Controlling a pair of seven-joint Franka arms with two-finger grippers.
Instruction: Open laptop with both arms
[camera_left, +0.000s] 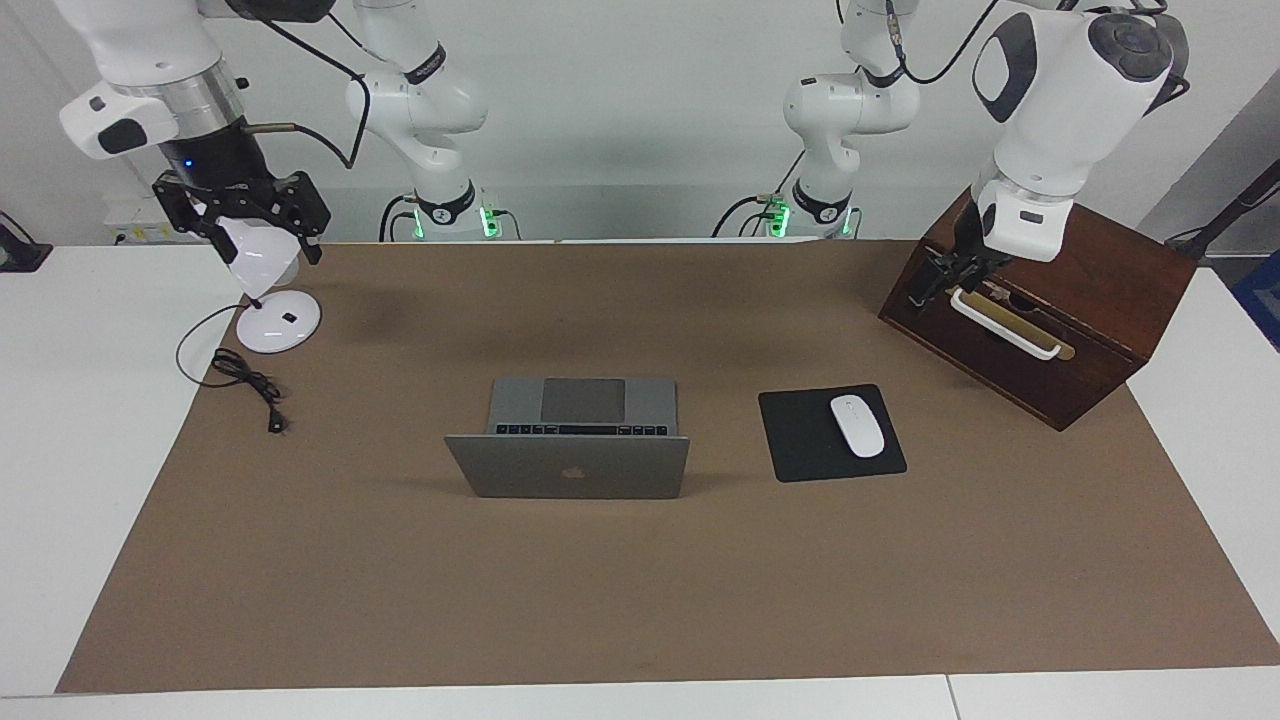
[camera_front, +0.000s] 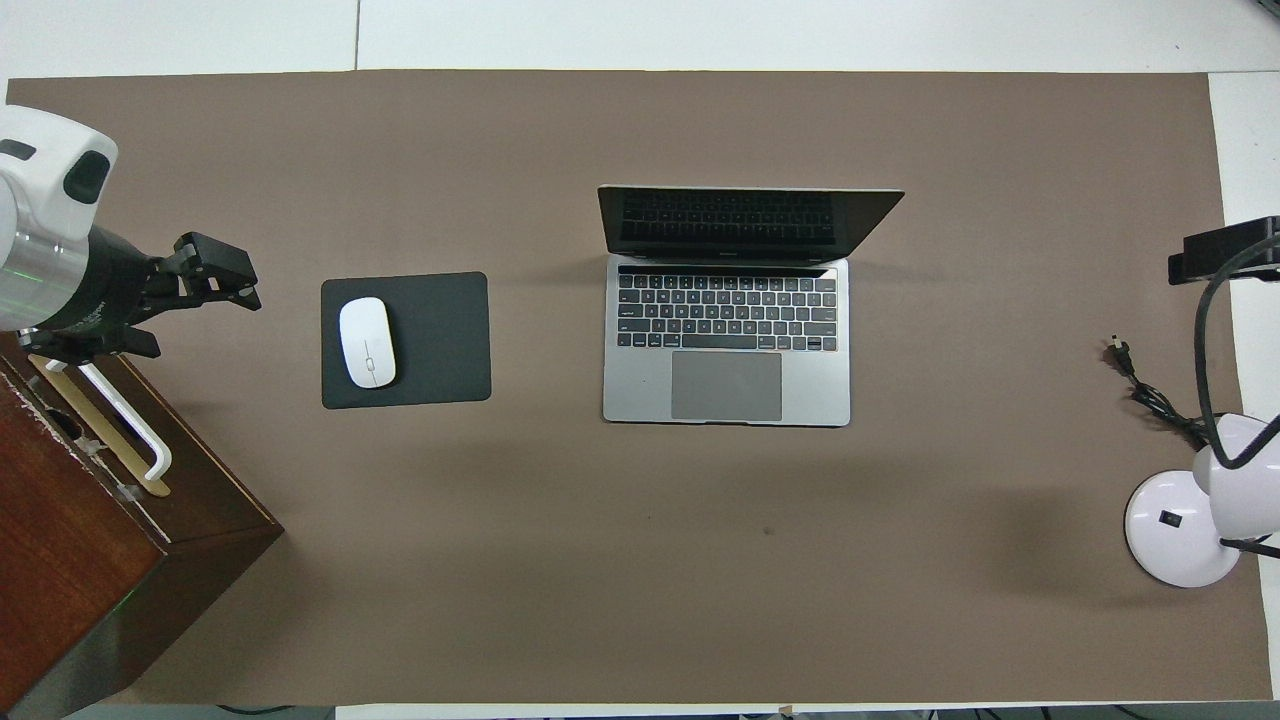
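The silver-grey laptop (camera_left: 567, 467) stands open in the middle of the brown mat, its lid raised with the apple logo facing away from the robots. Its dark keyboard and trackpad show in the overhead view (camera_front: 727, 385). My left gripper (camera_left: 925, 290) hangs in the air over the edge of the wooden box, by its white handle, well away from the laptop; it also shows in the overhead view (camera_front: 235, 275). My right gripper (camera_left: 268, 248) is open and empty, up over the white desk lamp at the right arm's end. Only its edge shows in the overhead view (camera_front: 1225, 250).
A black mouse pad (camera_left: 800, 440) with a white mouse (camera_left: 858, 425) lies beside the laptop toward the left arm's end. A dark wooden box (camera_left: 1100, 300) stands nearer to the robots than the pad. A white lamp base (camera_left: 278, 322) and black cable (camera_left: 245, 380) lie at the right arm's end.
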